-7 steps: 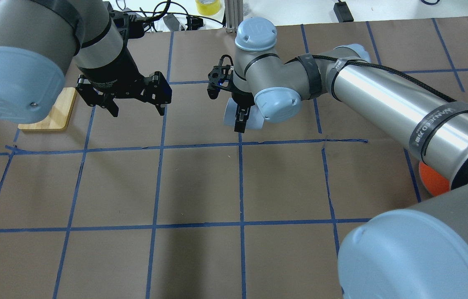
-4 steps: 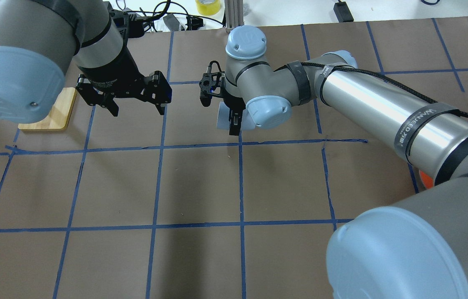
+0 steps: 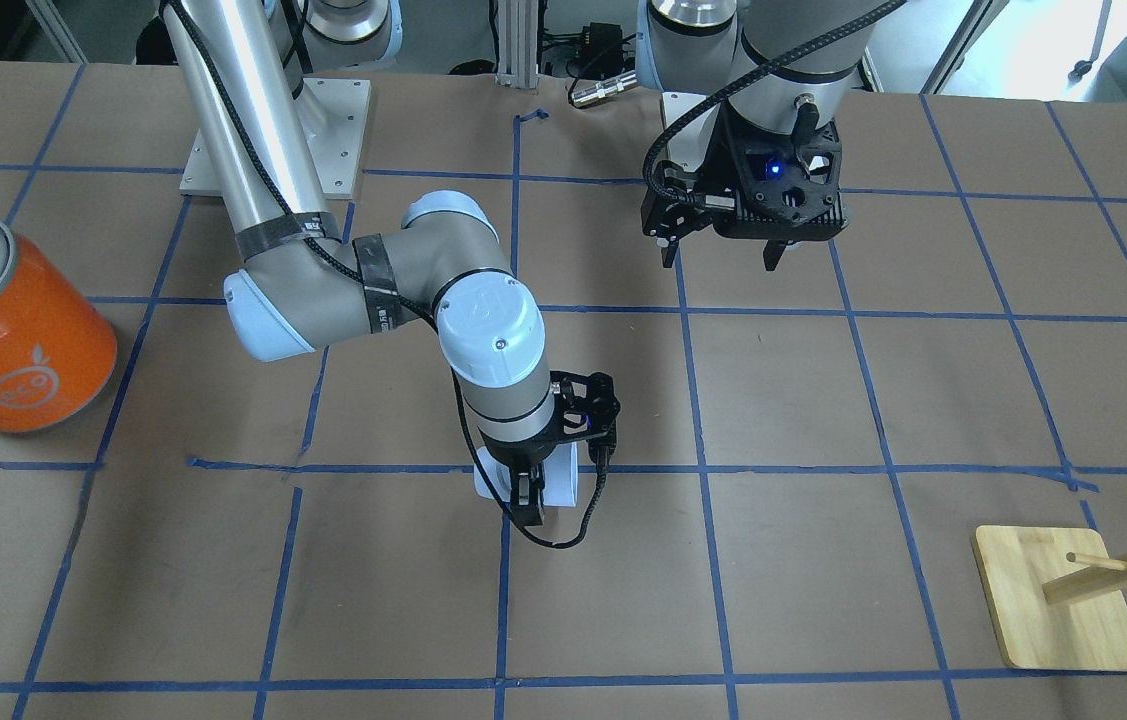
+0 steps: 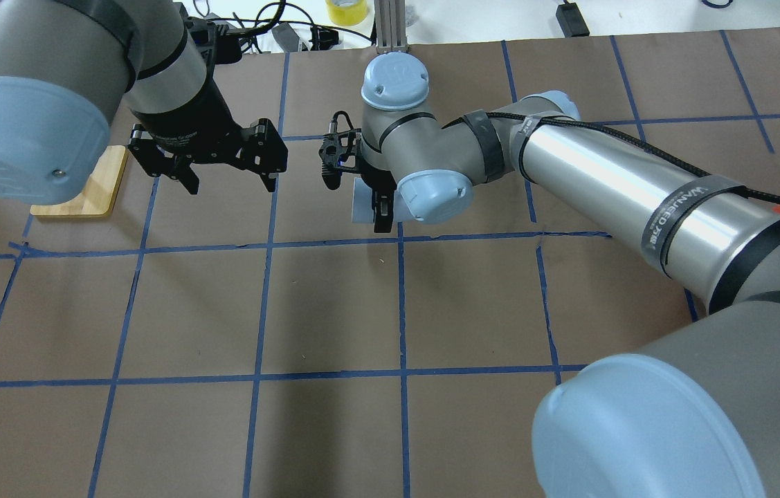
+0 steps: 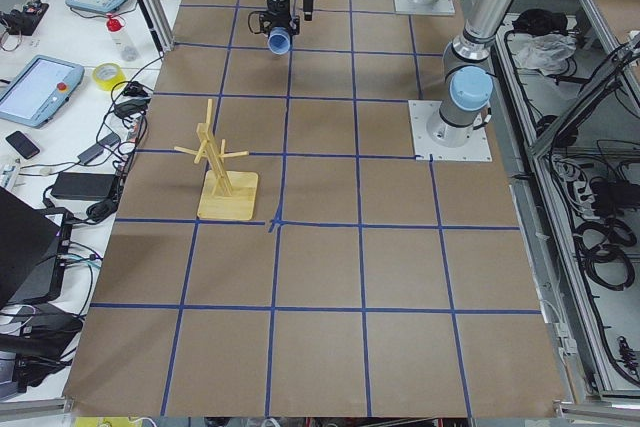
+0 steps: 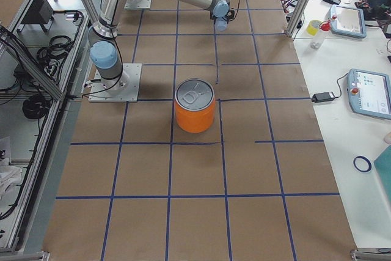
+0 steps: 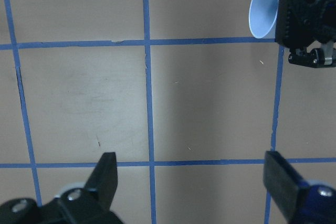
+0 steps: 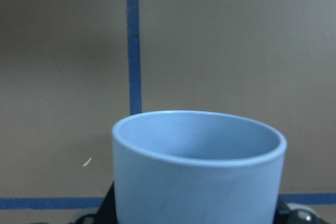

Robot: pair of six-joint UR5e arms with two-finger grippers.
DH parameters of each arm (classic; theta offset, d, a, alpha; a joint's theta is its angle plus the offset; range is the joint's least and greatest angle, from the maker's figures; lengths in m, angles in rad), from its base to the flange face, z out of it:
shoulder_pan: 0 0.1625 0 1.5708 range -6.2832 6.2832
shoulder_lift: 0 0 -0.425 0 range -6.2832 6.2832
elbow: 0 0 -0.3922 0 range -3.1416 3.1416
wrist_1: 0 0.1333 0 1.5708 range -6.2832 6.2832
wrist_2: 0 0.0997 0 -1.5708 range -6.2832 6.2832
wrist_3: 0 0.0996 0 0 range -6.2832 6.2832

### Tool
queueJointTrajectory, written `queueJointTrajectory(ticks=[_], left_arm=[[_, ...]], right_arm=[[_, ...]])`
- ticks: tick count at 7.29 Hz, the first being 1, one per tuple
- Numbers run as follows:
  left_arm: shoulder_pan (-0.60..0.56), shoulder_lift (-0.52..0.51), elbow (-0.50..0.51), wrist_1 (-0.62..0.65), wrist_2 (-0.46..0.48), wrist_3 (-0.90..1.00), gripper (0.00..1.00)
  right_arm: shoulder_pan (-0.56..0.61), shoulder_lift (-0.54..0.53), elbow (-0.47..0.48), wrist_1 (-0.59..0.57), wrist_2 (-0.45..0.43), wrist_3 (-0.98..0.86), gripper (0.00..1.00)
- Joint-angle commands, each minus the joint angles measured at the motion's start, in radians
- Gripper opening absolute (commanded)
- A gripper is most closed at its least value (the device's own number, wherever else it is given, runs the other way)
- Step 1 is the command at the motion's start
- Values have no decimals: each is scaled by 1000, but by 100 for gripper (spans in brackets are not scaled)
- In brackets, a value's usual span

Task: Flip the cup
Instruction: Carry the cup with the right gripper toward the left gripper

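Observation:
The cup (image 4: 360, 200) is a small pale blue tumbler held by my right gripper (image 4: 381, 211), which is shut on it. It hangs above the table near the middle, lying on its side with the mouth turned toward my left arm. It also shows in the front view (image 3: 563, 482), the left wrist view (image 7: 262, 9), the right wrist view (image 8: 199, 171) and the left side view (image 5: 279, 40). My left gripper (image 4: 230, 185) is open and empty, a short way to the left of the cup; it shows in the front view (image 3: 719, 258) too.
A large orange can (image 3: 13, 330) with a silver lid stands on the robot's right side of the table, also in the right side view (image 6: 195, 106). A wooden peg stand (image 3: 1058, 610) sits far on its left side (image 4: 85, 190). Blue tape lines grid the brown table.
My right arm has carried the cup leftward, closer to the left gripper. The left arm has not moved.

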Motion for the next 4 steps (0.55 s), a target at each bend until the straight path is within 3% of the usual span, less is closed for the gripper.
queueJointTrajectory(ticks=[1, 4], left_arm=[[0, 0, -2, 0, 0, -2, 98], [0, -2, -2, 0, -2, -2, 98]], right_arm=[[26, 4, -10, 0, -6, 5, 0], [26, 45, -12, -45, 9, 10, 0]])
